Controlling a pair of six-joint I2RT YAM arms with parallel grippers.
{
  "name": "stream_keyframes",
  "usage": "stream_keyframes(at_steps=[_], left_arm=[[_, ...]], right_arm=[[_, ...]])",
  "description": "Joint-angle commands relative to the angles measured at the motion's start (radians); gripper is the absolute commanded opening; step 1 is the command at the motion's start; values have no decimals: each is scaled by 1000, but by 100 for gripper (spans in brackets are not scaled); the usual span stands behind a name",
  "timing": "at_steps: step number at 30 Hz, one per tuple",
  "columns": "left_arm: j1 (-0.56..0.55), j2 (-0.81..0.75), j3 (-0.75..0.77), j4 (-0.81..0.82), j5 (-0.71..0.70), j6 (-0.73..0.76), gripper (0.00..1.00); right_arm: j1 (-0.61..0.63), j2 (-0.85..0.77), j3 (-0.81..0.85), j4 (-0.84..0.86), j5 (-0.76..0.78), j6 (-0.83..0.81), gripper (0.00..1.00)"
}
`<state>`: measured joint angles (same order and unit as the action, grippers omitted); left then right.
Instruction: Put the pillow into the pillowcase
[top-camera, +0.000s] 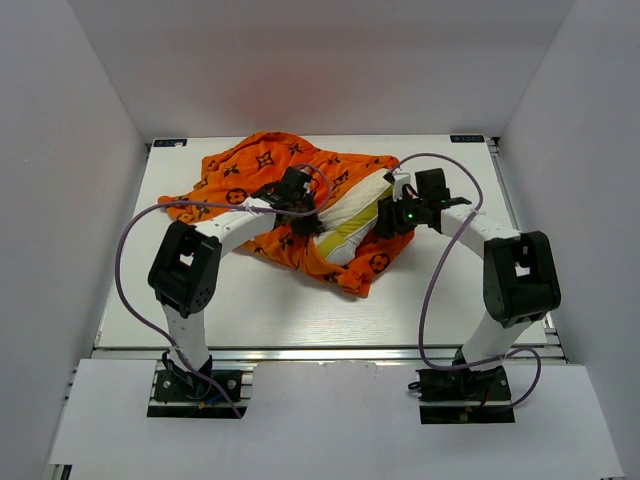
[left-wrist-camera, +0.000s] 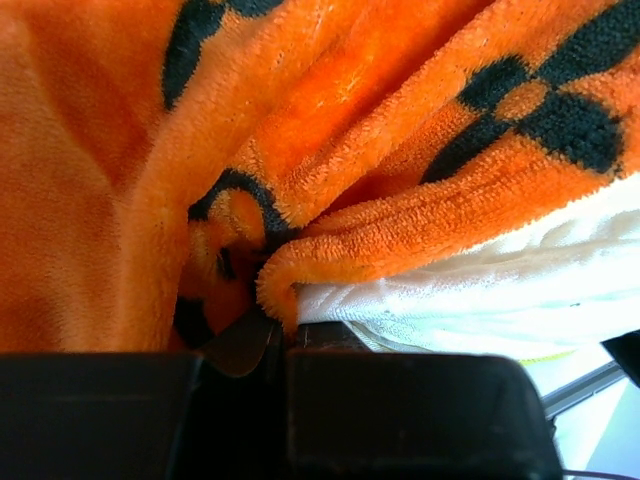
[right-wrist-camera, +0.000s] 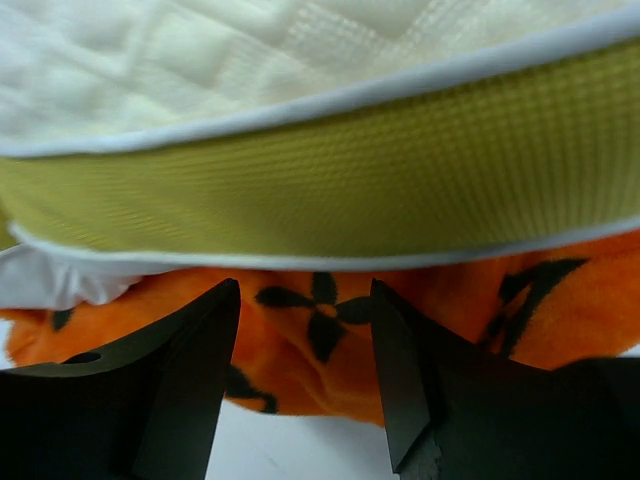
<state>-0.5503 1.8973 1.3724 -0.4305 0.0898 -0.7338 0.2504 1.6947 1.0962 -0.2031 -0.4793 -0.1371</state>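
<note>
The insertion step is under way, by my reading, and only partly done. The orange, black-patterned pillowcase (top-camera: 255, 165) is lying rumpled on the white surface (top-camera: 250, 300), toward 12 o'clock from its centre. The white quilted pillow (top-camera: 352, 215) is sitting at the case's 4 o'clock side. Its far end is tucked under the orange plush and its near end, with a yellow-green side band (right-wrist-camera: 330, 170), is showing bare.

The left jaws are reaching in from 8 o'clock. In the left wrist view they look clenched on the folded hem of the pillowcase, lifting it just above the pillow's white cover, though the fingertips themselves are mostly buried in fabric.

The right jaws are coming in from 3 o'clock and are standing released, gripping nothing. They are aimed at the lower layer of the case just beneath the pillow's band.

The next move probably calls for the left side to hold the mouth of the case open and taut. The right side would then be taking either the pillow's exposed edge, to push it toward 10 o'clock, or the lower hem, to draw it over the pillow. The plush looks loose and likely to bunch, so pulling on one layer alone may drag the whole case.
</note>
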Motion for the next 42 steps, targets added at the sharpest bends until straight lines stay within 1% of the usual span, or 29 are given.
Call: stream_keyframes(at_steps=[1, 5, 8, 9, 10, 15, 18, 21, 24, 25, 26, 27, 28, 29, 32, 33, 35, 36, 38, 39, 40, 42], left_arm=[[46, 46, 4, -102, -93, 16, 0], [64, 42, 13, -103, -91, 17, 0], [75, 42, 16, -103, -91, 22, 0], [76, 43, 16, -102, -91, 24, 0], [76, 43, 17, -102, -58, 24, 0], [78, 45, 24, -103, -42, 24, 0], [78, 48, 28, -100, -32, 22, 0], [79, 49, 27, -94, -19, 16, 0], [79, 51, 27, -88, -12, 13, 0], [78, 51, 27, -88, -10, 13, 0], [79, 51, 28, -90, -10, 10, 0], [79, 52, 31, -93, -7, 8, 0], [78, 52, 33, -93, -9, 8, 0], [79, 52, 36, -97, -12, 5, 0], [82, 57, 54, -123, -25, -16, 0], [85, 75, 65, -155, -25, -19, 0], [89, 100, 114, -194, -21, -22, 0], [89, 118, 131, -223, -25, -24, 0], [89, 128, 162, -244, -41, -32, 0], [89, 135, 171, -254, -51, -36, 0], [89, 138, 194, -260, -61, -38, 0], [90, 151, 224, -300, -114, -50, 0]], right_arm=[[12, 14, 28, 102, 94, -41, 61], [18, 46, 45, 110, 119, -64, 66], [35, 78, 56, 110, 130, -78, 67], [41, 86, 54, 114, 137, -81, 67], [49, 103, 54, 119, 157, -84, 67], [95, 166, 83, 122, 205, -81, 66], [110, 184, 80, 151, 225, -78, 64], [122, 210, 108, 150, 252, -75, 58], [125, 214, 114, 134, 255, -76, 45], [125, 209, 110, 134, 252, -81, 31], [125, 204, 107, 137, 245, -82, 22], [122, 186, 100, 128, 220, -82, 8], [118, 169, 93, 128, 199, -81, 1], [112, 148, 81, 133, 176, -73, 0], [76, 28, 27, 149, 52, -27, 0], [61, -28, 21, 143, -43, -16, 0], [6, -79, 13, 117, -143, 49, 0], [-17, -130, 5, 116, -260, 71, 0], [-78, -176, -21, 107, -350, 117, 0], [-98, -213, -25, 96, -446, 123, 0], [-138, -230, -28, 81, -505, 120, 0], [-171, -271, -32, 38, -629, 119, 0]])
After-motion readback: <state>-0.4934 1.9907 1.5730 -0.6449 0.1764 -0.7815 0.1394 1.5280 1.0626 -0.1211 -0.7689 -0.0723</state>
